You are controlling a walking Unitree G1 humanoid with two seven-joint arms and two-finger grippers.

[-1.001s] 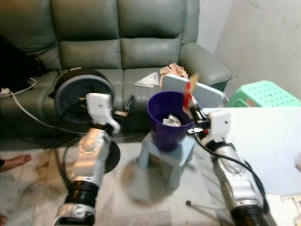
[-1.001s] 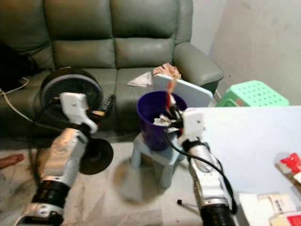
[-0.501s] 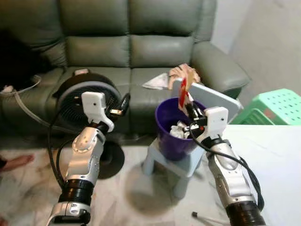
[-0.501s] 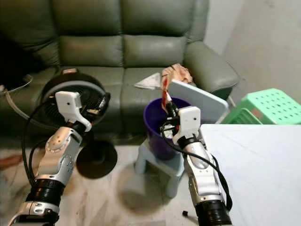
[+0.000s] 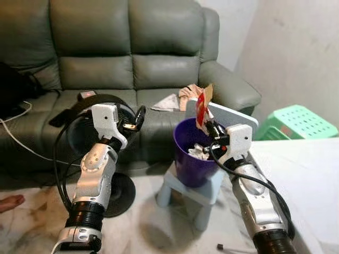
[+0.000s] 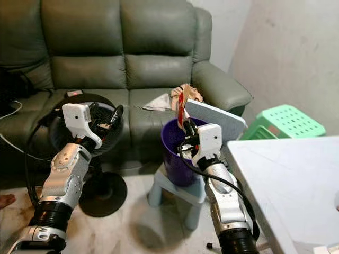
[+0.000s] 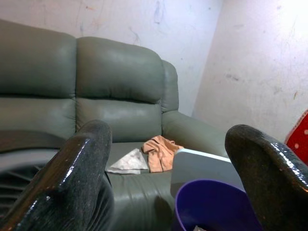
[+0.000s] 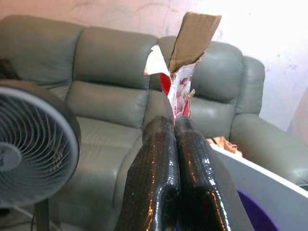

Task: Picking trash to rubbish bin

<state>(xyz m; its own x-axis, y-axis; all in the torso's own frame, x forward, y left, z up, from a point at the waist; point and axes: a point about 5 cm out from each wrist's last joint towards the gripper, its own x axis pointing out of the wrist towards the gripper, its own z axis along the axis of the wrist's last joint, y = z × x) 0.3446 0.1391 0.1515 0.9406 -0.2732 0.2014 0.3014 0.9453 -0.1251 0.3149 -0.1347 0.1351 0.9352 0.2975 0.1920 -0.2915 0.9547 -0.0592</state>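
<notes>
Right gripper [image 5: 207,123] is raised over the purple rubbish bin [image 5: 192,159], fingers pressed together and pinching a torn wrapper [image 5: 202,106], red and white with a brown cardboard flap at the top. In the right wrist view the wrapper [image 8: 180,62] stands straight up out of the closed fingertips [image 8: 174,126]. From the head views the wrapper sits above the bin's far rim, roughly over the opening, though exactly how centred it is cannot be told. Bin stands on a small pale-blue chair [image 5: 189,188] in front of the green sofa [image 5: 127,58]; the chair's flat grey-blue backrest stands behind the bin's rim. Crumpled white paper [image 5: 198,152] already lies inside the bin, so some trash appears deposited. Left gripper [image 5: 136,117] is held up near the black floor fan [image 5: 79,119], fingers spread and holding nothing; its wrist view looks past its two fingers [image 7: 79,159] toward the sofa and the bin [image 7: 211,204]. An orange cloth [image 5: 189,91] and a white paper scrap [image 5: 167,101] rest on the sofa seat. A white worktop [image 6: 286,180] lies to the robot's right, a green plastic stool [image 5: 296,119] beyond it. Judgement: this piece is carried to the bin but not yet released; the drop is left, and the scrap on the seat may be further trash to fetch.
</notes>
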